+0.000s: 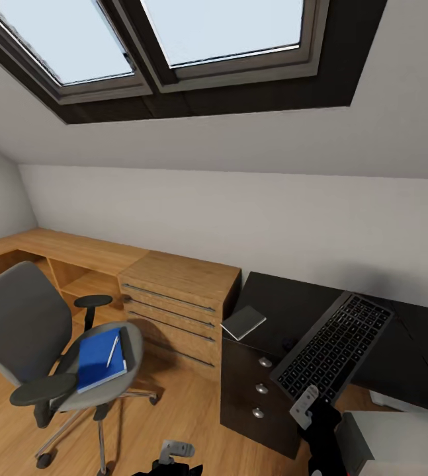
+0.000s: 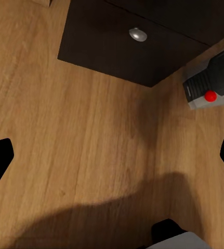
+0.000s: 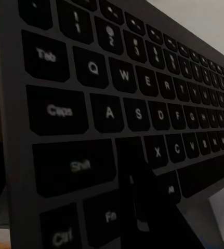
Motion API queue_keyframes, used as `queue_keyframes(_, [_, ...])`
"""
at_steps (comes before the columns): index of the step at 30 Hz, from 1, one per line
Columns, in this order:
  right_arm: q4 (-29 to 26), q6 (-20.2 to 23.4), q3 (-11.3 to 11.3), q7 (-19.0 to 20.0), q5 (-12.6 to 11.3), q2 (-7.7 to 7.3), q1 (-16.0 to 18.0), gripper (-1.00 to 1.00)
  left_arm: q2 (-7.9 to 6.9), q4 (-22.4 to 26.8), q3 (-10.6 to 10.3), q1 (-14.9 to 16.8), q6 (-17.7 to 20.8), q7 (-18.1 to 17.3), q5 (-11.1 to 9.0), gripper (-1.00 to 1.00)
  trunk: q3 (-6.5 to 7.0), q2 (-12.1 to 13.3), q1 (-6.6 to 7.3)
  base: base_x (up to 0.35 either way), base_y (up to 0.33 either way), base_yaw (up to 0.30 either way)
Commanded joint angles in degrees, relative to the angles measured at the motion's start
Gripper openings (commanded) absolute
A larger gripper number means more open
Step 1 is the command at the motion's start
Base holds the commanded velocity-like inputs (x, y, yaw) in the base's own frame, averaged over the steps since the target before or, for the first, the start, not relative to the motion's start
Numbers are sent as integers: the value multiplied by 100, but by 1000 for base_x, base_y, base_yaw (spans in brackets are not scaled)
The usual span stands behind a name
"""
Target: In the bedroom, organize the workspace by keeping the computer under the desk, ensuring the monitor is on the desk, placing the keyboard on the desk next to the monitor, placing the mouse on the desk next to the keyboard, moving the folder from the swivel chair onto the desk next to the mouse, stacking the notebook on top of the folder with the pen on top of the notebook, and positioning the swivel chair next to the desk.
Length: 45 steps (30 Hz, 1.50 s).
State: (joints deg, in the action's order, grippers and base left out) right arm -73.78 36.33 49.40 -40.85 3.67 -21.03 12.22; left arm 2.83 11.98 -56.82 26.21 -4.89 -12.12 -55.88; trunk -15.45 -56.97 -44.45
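Observation:
My right gripper [image 1: 309, 402] is shut on the near end of the keyboard [image 1: 334, 345] and holds it tilted over the front edge of the black desk [image 1: 286, 301]. In the right wrist view one dark finger [image 3: 143, 194] presses on the keyboard's [image 3: 127, 98] keys. The notebook [image 1: 243, 322] lies at the desk's left corner. At the left stands the swivel chair [image 1: 18, 324], with the blue folder [image 1: 98, 362] on its seat and the white pen [image 1: 112, 350] on the folder. The computer [image 1: 395, 441] [image 2: 208, 85] stands on the floor at the lower right. My left gripper [image 1: 174, 453] [image 2: 112, 158] hangs open over the floor.
A light wooden drawer chest [image 1: 177, 297] stands between the chair and the desk, joined to a wooden shelf [image 1: 61, 254] along the wall. The desk's dark drawer unit [image 1: 256, 387] [image 2: 117, 41] has round knobs. A sloped ceiling with skylights [image 1: 174, 39] hangs overhead.

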Motion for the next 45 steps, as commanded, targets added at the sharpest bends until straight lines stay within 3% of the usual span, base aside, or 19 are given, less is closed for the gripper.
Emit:
queue_keyframes(1, [10, 5, 16, -5, 38, -9, 8, -100, 2, -12, -48, 7, -30, -19, -55, 100, -7, -5, -1, 0, 0, 0])
queue_keyframes(5, [269, -269, 17, 4, 74, -26, 8, -100, 3, -12, -49, 7, -30, -19, -54, 100, -7, -5, -1, 0, 0, 0])
queue_keyframes(7, [506, -543, 10, 6, 288, -38, 8, -100, 0, -12, -48, 7, -30, -19, -53, 100, -7, -5, -1, 0, 0, 0])
queue_keyframes(11, [542, -598, 8, 13, 328, -76, 8, -100, -1, -12, -48, 7, -30, -19, -54, 100, -7, -5, -1, 0, 0, 0])
queue_keyframes(14, [547, -618, 8, 15, 334, -151, 8, -100, -1, -12, -48, 7, -30, -19, -55, 100, -7, -5, -1, 0, 0, 0])
queue_keyframes(15, [549, -858, 14, 24, 336, -333, 8, -100, -1, -12, -48, 7, -30, -19, -55, 100, -7, -5, -1, 0, 0, 0])
queue_keyframes(17, [549, -915, 16, 177, 338, -390, 8, -100, 0, -70, -48, 7, -30, -19, -55, 100, -7, -5, -1, 0, 0, 0])
queue_keyframes(21, [551, -940, 2, 847, 372, -441, 8, -100, 2, -379, -45, 7, -42, -21, -55, 100, -7, -5, -1, 0, 0, 0])
queue_keyframes(28, [848, -937, -11, 1279, 446, -567, 8, -100, 3, -457, -47, 7, -45, -23, -55, 100, -7, -5, -1, 0, 0, 0])
queue_keyframes(31, [1032, -901, -23, 1581, 498, -574, 8, -100, 6, -459, -48, 7, -40, -25, -55, 100, -7, -5, -1, 0, 0, 0])
queue_keyframes(41, [1237, -667, -44, 1712, 566, -541, 8, -100, 82, -550, -47, 7, -38, -27, -55, 100, -7, -5, -1, 0, 0, 0])
queue_keyframes(45, [1248, -649, -348, 1701, 567, -401, 15, -100, 90, -555, -46, 7, -38, -26, -55, 100, -7, -5, -1, 0, 0, 0])
